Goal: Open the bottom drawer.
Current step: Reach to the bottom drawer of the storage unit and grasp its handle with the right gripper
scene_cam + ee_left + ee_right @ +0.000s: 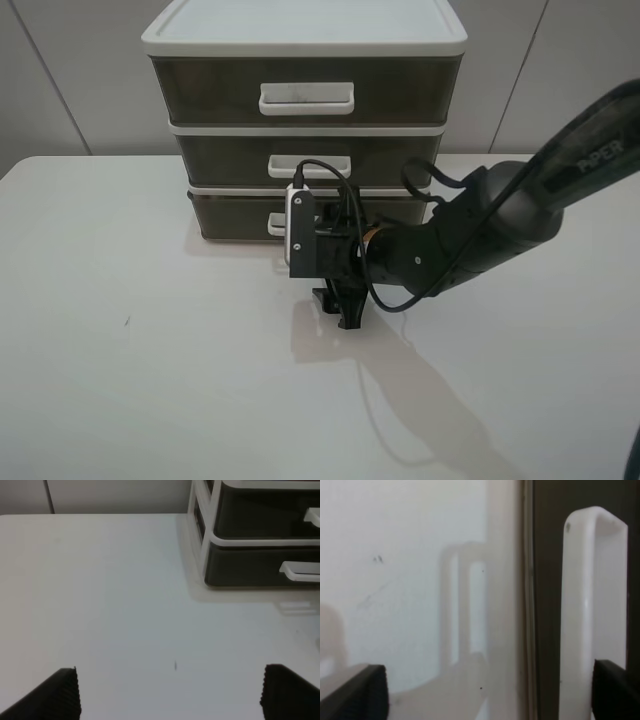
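Right gripper (489, 687), jaws wide and empty, sits at the white handle (580, 610) of the bottom drawer (230, 214) by the table's (120, 350) back edge.

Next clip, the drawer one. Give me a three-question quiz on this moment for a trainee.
1. True or false: the bottom drawer is already pulled out.
2. The right pincer is closest to which drawer's handle? A) top B) middle C) bottom
3. Fill in: the left pincer hangs over the table with its jaws ___.

Key: 1 false; 2 C; 3 open.
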Controlling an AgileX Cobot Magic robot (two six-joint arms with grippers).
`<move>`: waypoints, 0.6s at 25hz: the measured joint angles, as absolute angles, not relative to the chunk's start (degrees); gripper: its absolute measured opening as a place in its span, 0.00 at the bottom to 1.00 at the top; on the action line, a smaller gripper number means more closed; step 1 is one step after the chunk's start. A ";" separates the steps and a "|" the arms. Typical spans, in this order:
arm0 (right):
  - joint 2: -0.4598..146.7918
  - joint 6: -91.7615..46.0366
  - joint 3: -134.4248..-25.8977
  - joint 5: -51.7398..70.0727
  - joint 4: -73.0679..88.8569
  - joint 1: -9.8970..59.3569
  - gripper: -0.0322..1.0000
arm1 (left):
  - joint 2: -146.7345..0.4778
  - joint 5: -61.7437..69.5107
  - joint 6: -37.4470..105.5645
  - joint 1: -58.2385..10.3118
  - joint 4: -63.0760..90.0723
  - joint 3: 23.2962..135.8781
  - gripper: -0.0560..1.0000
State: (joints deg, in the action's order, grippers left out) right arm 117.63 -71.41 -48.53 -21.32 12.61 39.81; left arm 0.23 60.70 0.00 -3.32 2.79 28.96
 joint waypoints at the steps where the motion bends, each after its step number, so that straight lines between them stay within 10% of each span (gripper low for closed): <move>1: 117.74 -71.41 -48.53 -21.43 12.61 39.81 0.80 | 0.23 60.70 0.00 -3.32 2.79 28.96 0.76; 15: 119.06 -71.41 -51.21 -20.18 12.61 39.81 0.79 | 0.23 60.70 0.00 -3.32 2.79 28.96 0.76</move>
